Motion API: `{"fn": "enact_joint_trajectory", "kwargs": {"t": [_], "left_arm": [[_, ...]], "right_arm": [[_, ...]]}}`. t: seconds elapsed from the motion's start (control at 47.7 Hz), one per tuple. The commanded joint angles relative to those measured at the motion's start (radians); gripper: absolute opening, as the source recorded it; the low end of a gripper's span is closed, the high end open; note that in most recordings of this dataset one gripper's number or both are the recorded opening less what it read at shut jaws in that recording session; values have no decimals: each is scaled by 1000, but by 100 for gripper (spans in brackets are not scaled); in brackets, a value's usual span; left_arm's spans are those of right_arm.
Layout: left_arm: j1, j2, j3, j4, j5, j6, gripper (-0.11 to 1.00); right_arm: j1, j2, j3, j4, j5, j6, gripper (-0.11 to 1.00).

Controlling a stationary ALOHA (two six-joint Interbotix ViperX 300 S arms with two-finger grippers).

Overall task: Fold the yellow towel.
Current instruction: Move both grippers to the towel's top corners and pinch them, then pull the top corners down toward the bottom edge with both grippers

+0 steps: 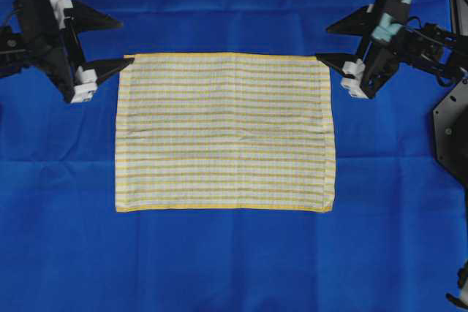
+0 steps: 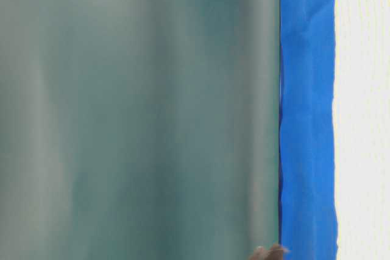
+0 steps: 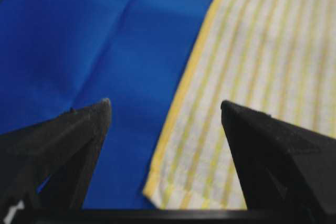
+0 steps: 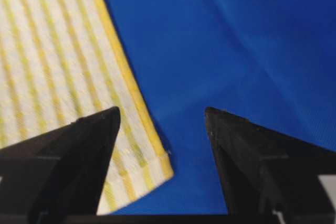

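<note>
Risk first: both grippers stand wide apart and empty at the far corners of the yellow towel (image 1: 225,131), which lies flat in the middle of the blue sheet (image 1: 219,261). Left gripper (image 1: 123,43) and right gripper (image 1: 325,44) each straddle a hemmed corner. Likely failures: a finger pinching the sheet along with the thin towel, or closing past the hem and missing it; uneven lifts would skew the fold. No brand, label or readable writing anywhere.

Black arms (image 1: 40,31) with pointed black fingers (image 3: 63,145), white mounts.
</note>
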Motion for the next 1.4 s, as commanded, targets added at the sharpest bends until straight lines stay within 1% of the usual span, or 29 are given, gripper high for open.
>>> {"fn": "enact_joint_trajectory", "kwargs": {"t": [0.0, 0.189, 0.356, 0.44, 0.545, 0.587, 0.628, 0.691, 0.712, 0.775, 0.838, 0.88, 1.194, 1.299, 1.382], "left_arm": [[18, 69, -26, 2, -40, 0, 80], [25, 195, -63, 0, -52, -2, 78], [29, 272, -92, 0, -52, -3, 75], [34, 304, -97, 0, -52, -3, 70], [37, 322, -95, 0, -48, -6, 58], [37, 325, -94, 0, -46, -6, 52], [37, 325, -91, -2, -41, -8, 44], [37, 325, -91, -2, -32, -8, 32], [37, 325, -89, 0, -29, -8, 29], [37, 325, -91, -2, -18, -9, 20], [35, 325, -91, -2, -14, -9, 8], [31, 324, -91, -2, -14, -9, 4], [17, 307, -95, 0, -9, -6, 3], [15, 264, -100, 0, 23, -5, 3], [14, 210, -106, 0, 75, -2, 3]], "right_arm": [[-15, 44, -17, 9, -29, 2, 66], [-18, 141, -21, 26, -67, 2, 66], [-17, 187, -26, 46, -75, 2, 66], [-12, 199, -26, 57, -75, 2, 65], [-5, 213, -26, 69, -72, 2, 64], [0, 216, -29, 69, -71, 2, 61], [6, 219, -29, 71, -72, 2, 58], [14, 219, -29, 71, -75, 2, 49], [17, 219, -31, 69, -75, 2, 44], [23, 221, -34, 71, -75, 2, 26], [26, 221, -35, 71, -75, 2, 9], [29, 221, -35, 71, -75, 2, 4], [29, 195, -35, 71, -74, 0, 4], [31, 150, -32, 71, -66, 0, 4], [29, 114, -29, 71, -49, 0, 4]]}}
